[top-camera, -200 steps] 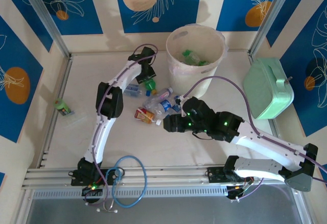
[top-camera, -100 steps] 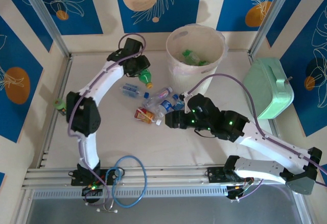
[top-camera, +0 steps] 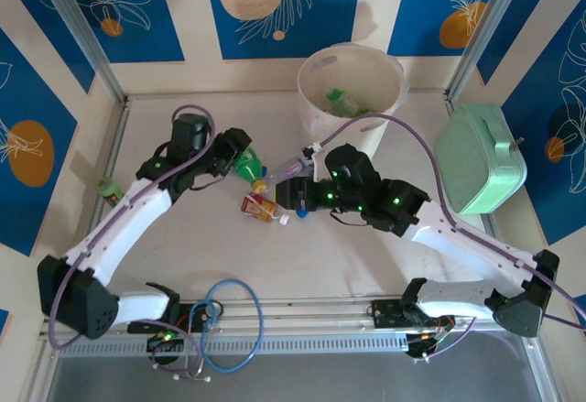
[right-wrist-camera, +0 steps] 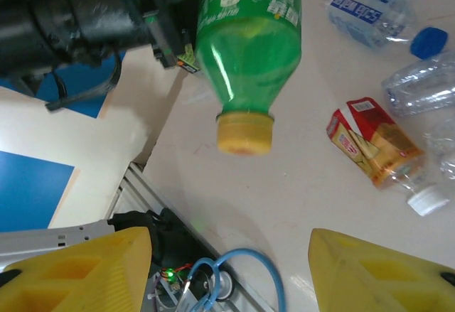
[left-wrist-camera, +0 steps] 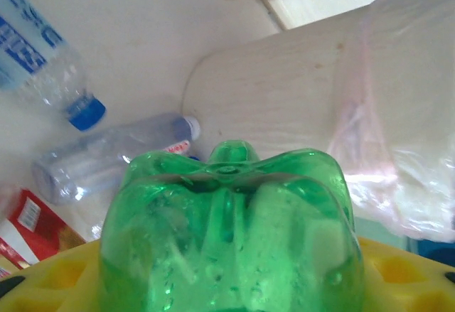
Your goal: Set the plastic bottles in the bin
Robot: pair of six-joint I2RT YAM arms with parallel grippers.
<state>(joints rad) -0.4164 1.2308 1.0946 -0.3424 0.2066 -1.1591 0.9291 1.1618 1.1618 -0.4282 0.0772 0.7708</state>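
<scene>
Pinching a green yellow-capped plastic bottle (top-camera: 248,163) in the left gripper (top-camera: 235,157), aloft left of the tall pale round bin (top-camera: 305,86), cap end toward the right gripper for a handover, with the right gripper (right-wrist-camera: 227,259) spread above the loose bottles (right-wrist-camera: 373,141).

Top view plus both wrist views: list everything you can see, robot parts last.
bin: one, pale pinkish-white, far middle of table
bottles in bin: at least two, green
held bottle: one, green, yellow cap, in left gripper
orange bottle: one, orange label, white cap, lying mid-table
clear bottles: at least two, one with blue label and cap, lying by orange bottle
small bottle: one, green, table's left edge
case: one, mint green, right side
cable: one, blue loop, near edge
left gripper: shut on held bottle
right gripper: open, above table
</scene>
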